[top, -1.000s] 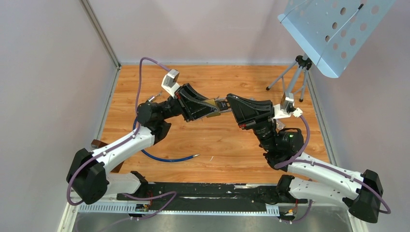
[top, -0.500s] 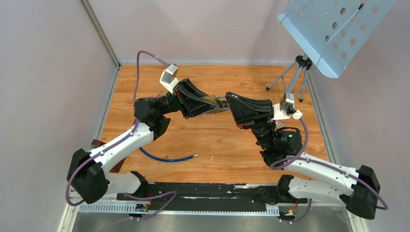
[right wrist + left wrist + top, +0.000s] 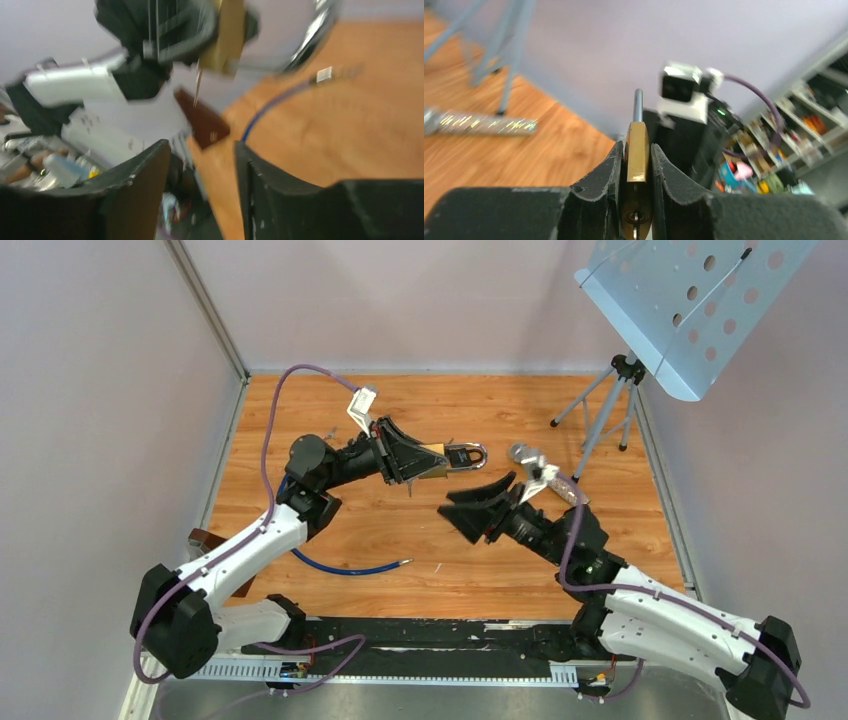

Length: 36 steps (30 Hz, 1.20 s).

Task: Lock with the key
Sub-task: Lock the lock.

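My left hand [image 3: 438,462] was clamped on the brass padlock [image 3: 447,457], 1 finger on each flat face, holding it above the worktop [image 3: 450,560]. From the left wrist camera the body stood edge-on between the 2 black fingers [image 3: 606,170], with the steel shackle [image 3: 638,105] sticking out past the fingertips. From above, the shackle [image 3: 470,453] pointed away from the left hand; I could not tell whether it was latched. In the right wrist view, a thin metal sliver, apparently the key [image 3: 198,86], hung from the base of the padlock [image 3: 227,35], though that picture was blurred.

My right hand [image 3: 478,495] sat near the padlock on its shackle side and closer to the arm bases, apart from it, with its 2 fingers [image 3: 145,175] spread and nothing between them.

A blue cable [image 3: 340,567] lay on the worktop nearer the bases than the padlock. A tripod [image 3: 600,410] stood well beyond the shackle end, under a perforated metal panel [image 3: 690,300].
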Tool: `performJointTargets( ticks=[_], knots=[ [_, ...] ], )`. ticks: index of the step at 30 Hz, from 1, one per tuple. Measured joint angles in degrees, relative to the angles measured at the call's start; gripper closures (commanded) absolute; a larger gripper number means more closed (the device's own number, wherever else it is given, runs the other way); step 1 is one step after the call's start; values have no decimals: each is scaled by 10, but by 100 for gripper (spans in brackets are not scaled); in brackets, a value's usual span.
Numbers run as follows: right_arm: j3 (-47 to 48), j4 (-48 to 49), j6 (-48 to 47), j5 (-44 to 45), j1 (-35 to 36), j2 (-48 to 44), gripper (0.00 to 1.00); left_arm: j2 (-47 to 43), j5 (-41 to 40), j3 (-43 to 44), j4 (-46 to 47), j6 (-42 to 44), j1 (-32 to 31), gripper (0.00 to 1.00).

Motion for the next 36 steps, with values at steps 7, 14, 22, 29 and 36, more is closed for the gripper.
performJointTargets(
  ticks=[7,14,22,29,36],
  knots=[
    [-22,-267,60,-95,-42,-90,9,0,-104,-115,-102,-2,56,100],
    [-10,-296,120,-85,-45,-113,8,-65,-127,-143,-138,-22,60,100],
    [-9,-307,223,-45,-45,-70,8,-179,-162,-143,-157,-47,60,100],
    [29,-297,270,-59,-45,-2,9,-247,-195,-143,-216,-64,60,100],
    [74,-268,307,-81,-32,52,9,-296,-216,-143,-256,-77,60,100]
  ],
)
